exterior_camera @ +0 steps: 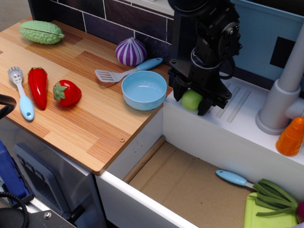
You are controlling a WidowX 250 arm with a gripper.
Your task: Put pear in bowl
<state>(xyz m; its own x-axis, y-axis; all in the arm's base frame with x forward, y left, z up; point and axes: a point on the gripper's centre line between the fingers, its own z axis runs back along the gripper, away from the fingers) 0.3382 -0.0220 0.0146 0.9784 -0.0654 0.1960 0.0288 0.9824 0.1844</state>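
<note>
The pear (191, 100), a small round yellow-green fruit, sits on the white sink ledge (247, 118) near its left end. My black gripper (191, 101) comes down from above, with one finger on each side of the pear and closed against it. The pear is low, at about the ledge's surface. The light blue bowl (144, 90) stands empty on the wooden counter (90, 118), just left of the gripper and the pear.
A blue-handled spatula (124, 71) and a purple onion (131, 51) lie behind the bowl. A strawberry (67, 92), a red pepper (38, 86), a spoon (21, 92) and a green gourd (41, 32) lie further left. A grey faucet (285, 90) and an orange carrot (292, 137) are at the right.
</note>
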